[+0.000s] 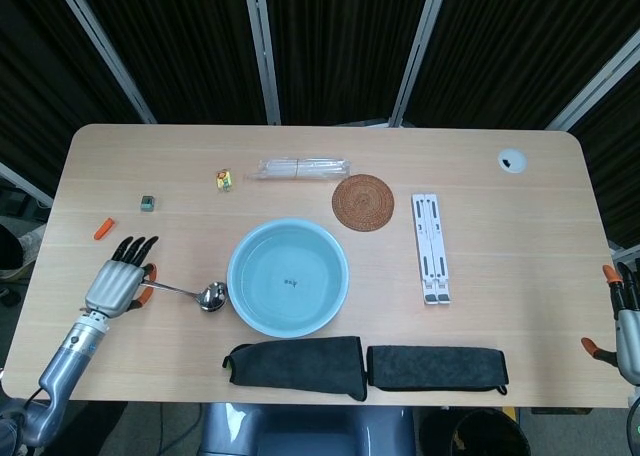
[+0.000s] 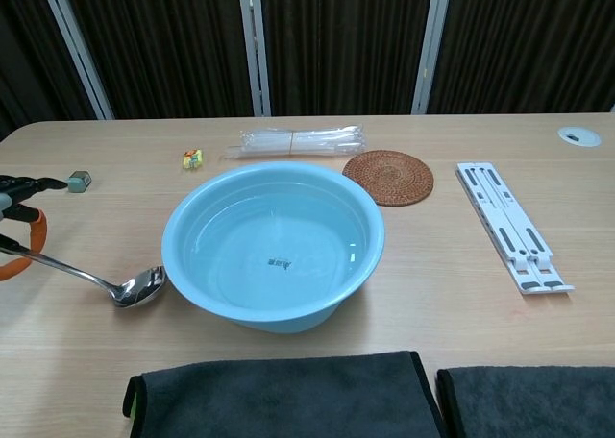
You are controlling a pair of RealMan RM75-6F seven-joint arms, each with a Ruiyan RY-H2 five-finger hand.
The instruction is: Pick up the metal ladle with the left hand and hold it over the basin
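Note:
The metal ladle (image 1: 205, 296) has a handle that my left hand (image 1: 115, 281) holds at the table's left front. Its thin handle slopes down from the hand to the shiny bowl (image 2: 139, 287), which sits low beside the left wall of the light blue basin (image 1: 240, 251), apart from it. In the chest view only the fingertips (image 2: 19, 183) of the left hand show at the left edge, and the basin (image 2: 178, 229) holds clear water. My right hand (image 1: 625, 316) hangs off the table's right edge, fingers apart, holding nothing.
Behind the basin lie a woven coaster (image 1: 363, 202) and a clear plastic pack (image 1: 302, 167). A white folding stand (image 1: 430, 248) lies to the right. Two dark towels (image 1: 297, 366) (image 1: 435, 366) line the front edge. Small bits (image 1: 224, 179) (image 1: 147, 203) (image 1: 103, 228) dot the left side.

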